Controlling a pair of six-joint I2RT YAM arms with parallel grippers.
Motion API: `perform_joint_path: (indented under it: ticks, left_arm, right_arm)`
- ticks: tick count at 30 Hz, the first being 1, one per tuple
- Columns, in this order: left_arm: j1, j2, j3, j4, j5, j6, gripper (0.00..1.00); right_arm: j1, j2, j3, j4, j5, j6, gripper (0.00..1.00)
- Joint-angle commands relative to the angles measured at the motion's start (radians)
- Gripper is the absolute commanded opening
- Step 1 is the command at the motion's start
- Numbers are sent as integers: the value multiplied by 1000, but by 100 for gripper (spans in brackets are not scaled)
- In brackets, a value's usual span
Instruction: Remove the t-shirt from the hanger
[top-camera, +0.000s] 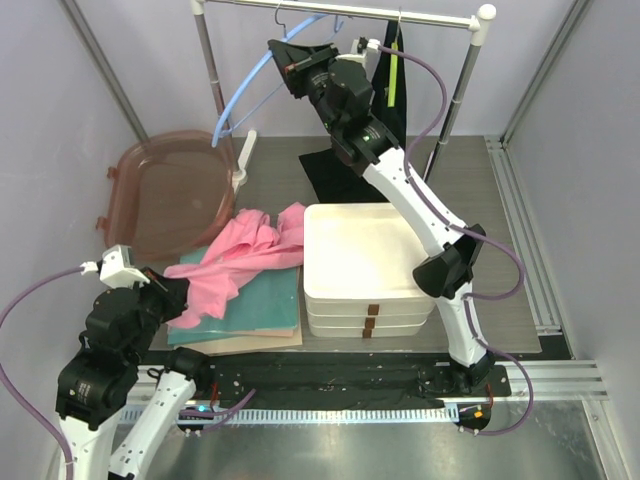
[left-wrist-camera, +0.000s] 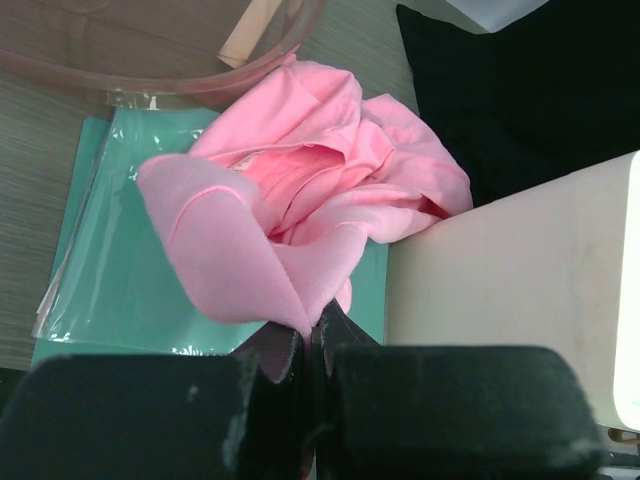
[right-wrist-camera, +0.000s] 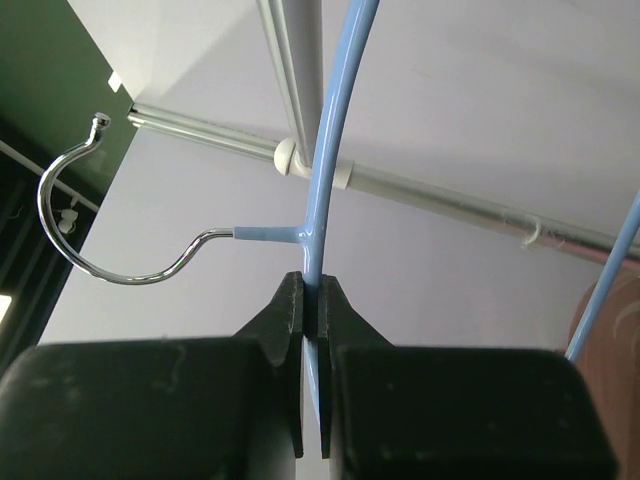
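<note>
Pinching a fold of the pink t-shirt (left-wrist-camera: 320, 190), the left gripper (left-wrist-camera: 312, 335) is raised above the near left of the table, its two fingers pressed together on the cloth's edge. The t-shirt lies crumpled in a heap on a teal sheet (left-wrist-camera: 110, 270), with one side pushed against the stack of white trays (top-camera: 360, 260) just to its right. The teal sheet rests on a tan board (top-camera: 250, 342) whose edge shows at the near side.

Behind the heap, a translucent pink tub (top-camera: 170, 195) leans at the far left, its rim close to the cloth. A black cloth (top-camera: 335, 175) lies flat on the table beyond the trays.

Farther back and higher, the right arm stretches up to the rail (top-camera: 400, 13). The right gripper (right-wrist-camera: 311, 300) is clamped tight on the blue hanger (right-wrist-camera: 335, 120), gripping the wire just below the point where the metal hook (right-wrist-camera: 60, 230) branches off. The hanger's blue arms curve down to the left with no garment on them. Whether the hook touches the rail, I cannot tell. A dark garment (top-camera: 392, 80) with a yellow-green stripe hangs from the rail just right of the gripper.
</note>
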Motion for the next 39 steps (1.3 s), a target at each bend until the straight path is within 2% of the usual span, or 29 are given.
perform_joint_path:
  ticks: [1, 10, 15, 25, 32, 36, 39]
  left_arm:
    - [0, 12, 3, 63, 18, 0, 0]
    - [0, 16, 12, 89, 43, 3, 0]
    - [0, 19, 12, 97, 46, 2, 0]
    - [0, 27, 26, 112, 58, 5, 0]
    - [0, 48, 37, 135, 95, 2, 0]
    - [0, 96, 89, 159, 101, 30, 0]
    - [0, 187, 219, 169, 135, 53, 0]
  right_arm:
    - [-21, 14, 73, 63, 79, 25, 1]
    - [-53, 22, 41, 134, 154, 35, 1]
    - [-73, 10, -5, 128, 193, 116, 1]
    - [-85, -7, -6, 37, 319, 179, 1]
    - [-99, -13, -30, -40, 302, 253, 1]
    - [-99, -29, -51, -52, 276, 242, 6]
    - [-99, -70, -100, -52, 241, 210, 17]
